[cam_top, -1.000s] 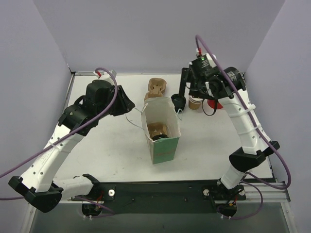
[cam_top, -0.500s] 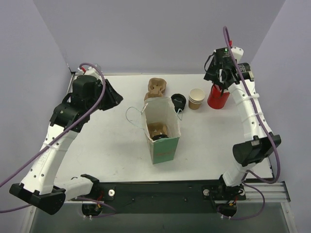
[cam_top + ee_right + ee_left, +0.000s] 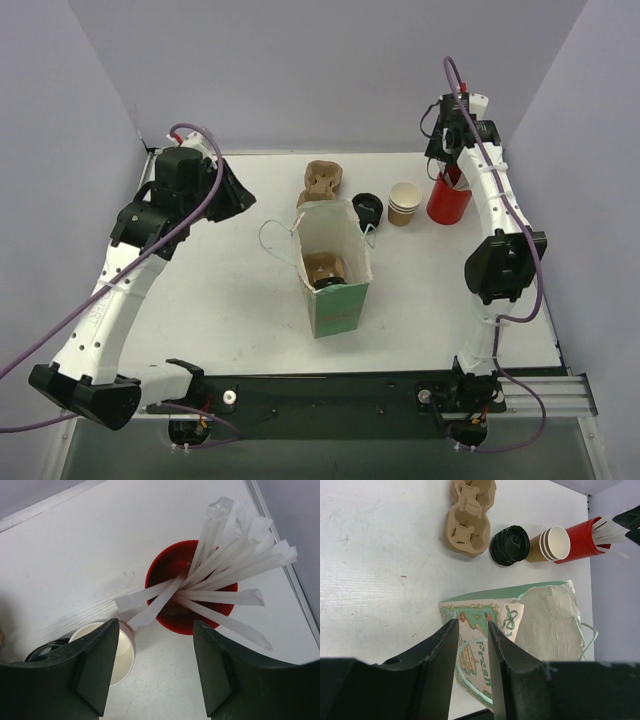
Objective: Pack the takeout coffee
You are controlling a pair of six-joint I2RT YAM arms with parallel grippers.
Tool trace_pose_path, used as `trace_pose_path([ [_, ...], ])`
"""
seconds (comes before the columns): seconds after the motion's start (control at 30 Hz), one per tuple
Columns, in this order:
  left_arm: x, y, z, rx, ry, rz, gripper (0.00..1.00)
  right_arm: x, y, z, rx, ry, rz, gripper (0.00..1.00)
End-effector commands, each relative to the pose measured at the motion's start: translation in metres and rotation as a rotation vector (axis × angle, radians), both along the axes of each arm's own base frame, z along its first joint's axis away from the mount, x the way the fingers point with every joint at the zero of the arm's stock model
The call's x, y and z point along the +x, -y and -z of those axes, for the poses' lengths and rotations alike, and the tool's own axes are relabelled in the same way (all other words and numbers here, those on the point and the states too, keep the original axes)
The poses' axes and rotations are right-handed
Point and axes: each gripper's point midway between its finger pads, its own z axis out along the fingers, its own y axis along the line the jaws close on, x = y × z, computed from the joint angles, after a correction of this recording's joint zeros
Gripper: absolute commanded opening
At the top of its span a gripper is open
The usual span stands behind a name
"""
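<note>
Takeout coffee, small brown kraft-paper cup with round black plastic lid [image 3: 327, 281]: inside the open green-and-white paper bag [image 3: 340, 305], mid-table, upright, long axis vertical, lid up. Left gripper [image 3: 471, 627] lies far-left of it, jaws narrow, empty; likely the nearer arm. Right gripper [image 3: 156, 630] hangs far-right over the red cup of white sticks [image 3: 447, 203], jaws wide, empty.

I see left arm [image 3: 110, 290], right arm [image 3: 497, 215]: white links, black joints | purple cables [image 3: 60, 335] along each | left gripper [image 3: 471, 624], right gripper [image 3: 156, 625]: dark matte fingers | black base rail [image 3: 330, 395]
</note>
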Motion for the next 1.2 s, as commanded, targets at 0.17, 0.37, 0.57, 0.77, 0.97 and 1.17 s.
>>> trace_pose_path([
  [0.17,0.013,0.008,-0.02,-0.042,0.047,0.019,0.4,0.015,0.015,-0.017,-0.003,0.064,0.007,0.51],
  [0.37,0.015,0.01,-0.015,-0.044,0.032,0.026,0.39,0.017,0.008,-0.011,0.018,0.059,-0.014,0.52],
  [0.57,0.019,0.013,-0.012,-0.047,0.021,0.035,0.39,0.016,0.005,-0.006,0.025,0.046,-0.015,0.51],
  [0.77,0.021,0.014,-0.009,-0.045,0.014,0.036,0.39,0.013,0.004,0.012,0.03,0.005,-0.016,0.51],
  [0.97,0.021,0.015,-0.009,-0.045,0.013,0.037,0.39,0.014,0.003,0.017,0.029,-0.004,-0.011,0.49],
  [1.17,0.021,0.015,-0.007,-0.043,0.007,0.037,0.39,0.011,0.004,0.025,0.024,-0.026,-0.007,0.47],
])
